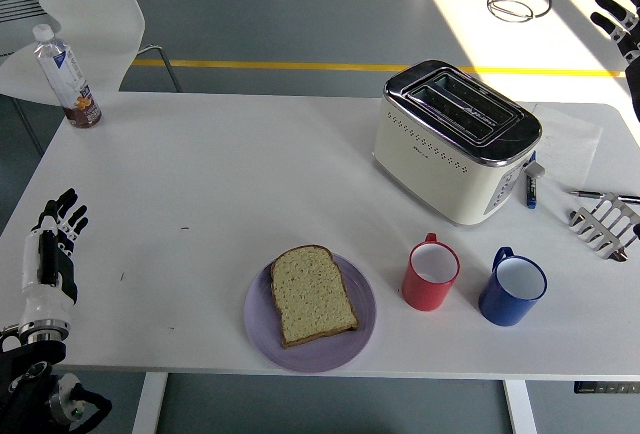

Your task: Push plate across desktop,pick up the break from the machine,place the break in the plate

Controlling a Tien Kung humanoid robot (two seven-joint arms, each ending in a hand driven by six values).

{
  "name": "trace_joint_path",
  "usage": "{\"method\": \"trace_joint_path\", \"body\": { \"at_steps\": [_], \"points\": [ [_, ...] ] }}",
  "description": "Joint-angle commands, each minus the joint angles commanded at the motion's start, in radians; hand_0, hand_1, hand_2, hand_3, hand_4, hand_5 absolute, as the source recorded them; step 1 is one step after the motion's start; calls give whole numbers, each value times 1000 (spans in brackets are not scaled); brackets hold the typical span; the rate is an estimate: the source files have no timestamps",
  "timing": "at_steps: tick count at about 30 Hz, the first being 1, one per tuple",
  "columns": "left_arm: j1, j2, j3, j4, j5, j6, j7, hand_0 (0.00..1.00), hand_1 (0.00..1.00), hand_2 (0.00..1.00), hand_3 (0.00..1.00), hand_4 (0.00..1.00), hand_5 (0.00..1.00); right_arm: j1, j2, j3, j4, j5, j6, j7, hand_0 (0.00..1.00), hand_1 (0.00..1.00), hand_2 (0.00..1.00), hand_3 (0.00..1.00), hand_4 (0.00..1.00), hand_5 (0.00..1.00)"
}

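Note:
A slice of bread lies flat on the purple plate near the table's front edge. The cream toaster stands at the back right, and I see no bread in its slots. My left hand rests at the table's left edge with its fingers stretched out, holding nothing. Of my right hand only a few spread fingertips show at the top right corner, high above and well off the toaster.
A red mug and a blue mug stand just right of the plate. A marker, pens and a toast rack lie at the right edge. A bottle stands at the far left corner.

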Motion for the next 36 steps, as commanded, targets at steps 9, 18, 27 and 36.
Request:
{"method": "trace_joint_path", "body": {
  "at_steps": [9, 18, 27, 36],
  "points": [
    [-19, 0, -4, -3, 0, 0, 1, 849, 859, 907, 808, 514, 998, -155, 43, 114, -105, 22, 144, -93, 838, 800, 798, 768, 527, 535],
    [-30, 0, 0, -4, 0, -3, 3, 848, 859, 906, 807, 513, 998, -182, 112, 163, -172, 3, 177, -101, 831, 796, 795, 764, 525, 549],
    [-36, 0, 5, -14, -20, -10, 15, 846, 856, 906, 808, 514, 998, -166, 143, 191, -219, -17, 194, -110, 824, 791, 791, 760, 520, 558],
    [-36, 0, 7, -27, -39, -13, 15, 843, 853, 905, 807, 515, 998, -161, 159, 187, -273, -4, 199, -120, 812, 785, 784, 751, 515, 561]
  ]
}}
